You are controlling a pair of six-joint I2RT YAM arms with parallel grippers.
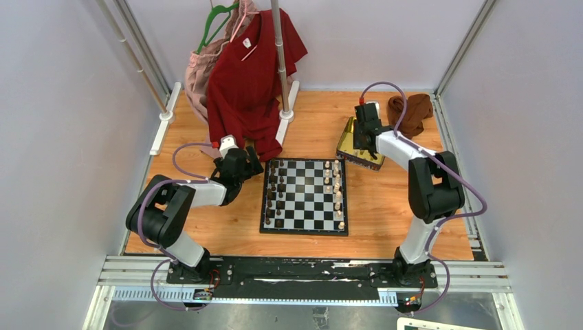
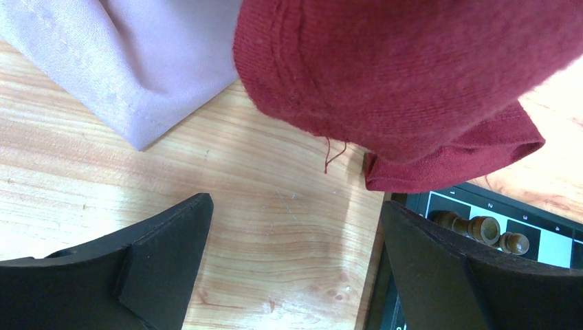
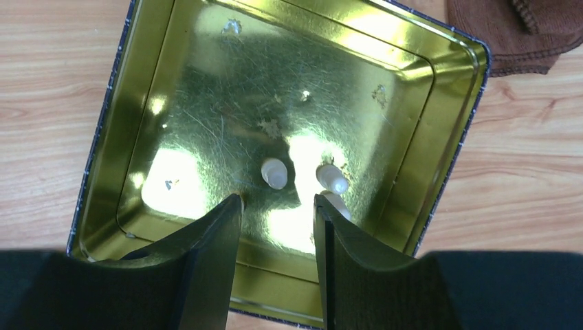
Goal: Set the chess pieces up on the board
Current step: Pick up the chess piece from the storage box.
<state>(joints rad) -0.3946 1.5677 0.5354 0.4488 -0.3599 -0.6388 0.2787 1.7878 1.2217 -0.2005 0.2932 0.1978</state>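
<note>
As the right claw (image 3: pixel 275 206) is hanging over the gold tin (image 3: pixel 440 158): its jaws are standing parted, gripping nothing, just beyond the far right corner of the board (image 1: pixel 306 199).
Cream pieces (image 3: pixel 273 172): two are lying close together on the tin floor, perhaps a third behind one finger. A closing jaw is risking knocking the neighbour away or pinching two at once.
Tin glare: it is blurring outlines, so a finger is risking striking the wall and shoving the tin toward the board.
Left claw (image 2: pixel 295 204): it is sitting wide apart and empty, just off the board's far left corner.
Red shirt (image 2: pixel 412 69): its hem is hanging at that corner. A moving arm is risking snagging it and sweeping the dark pieces (image 2: pixel 481 229) over.
</note>
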